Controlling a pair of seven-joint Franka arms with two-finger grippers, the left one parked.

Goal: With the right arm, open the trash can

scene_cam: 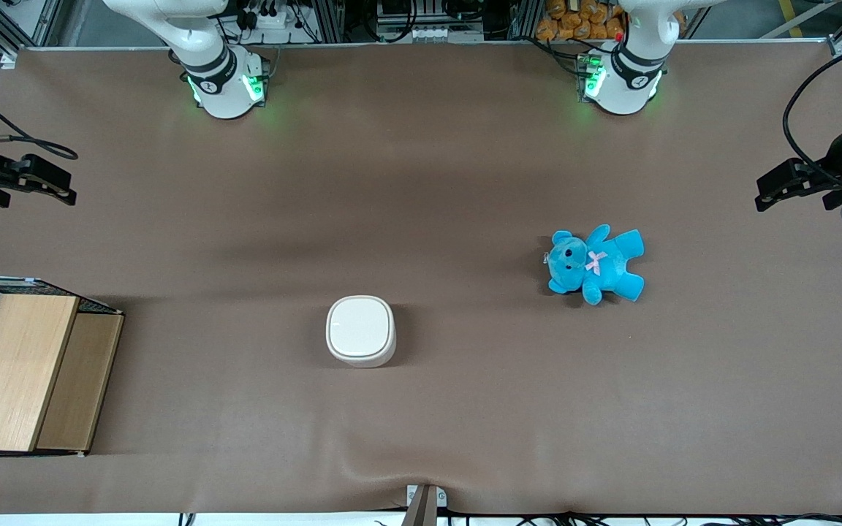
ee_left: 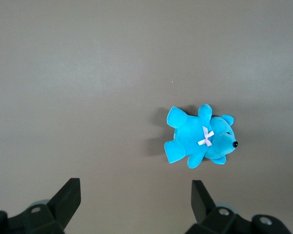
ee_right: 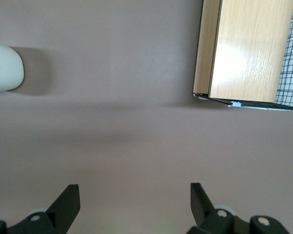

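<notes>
One trash can [scene_cam: 360, 330], lid shut, mid surface [scene_cam: 421, 183], nearer the front camera than one blue teddy [scene_cam: 595, 264]. One wooden mesh box [scene_cam: 19, 369] at working arm's end. Hand [ee_right: 132, 202] fingers apart, empty, hovering over bare surface, well apart from the can.

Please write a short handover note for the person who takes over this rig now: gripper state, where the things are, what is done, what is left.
Gripper: fingers open, empty, high above bare table at the working arm's end, well away from the trash can.
Trash can: upright near the table's middle, lid fully closed.
Wooden box: at the working arm's end.
Teddy: lying toward the parked arm's end.
Done: nothing yet.
Left: move to the trash can, lift its lid.
</notes>
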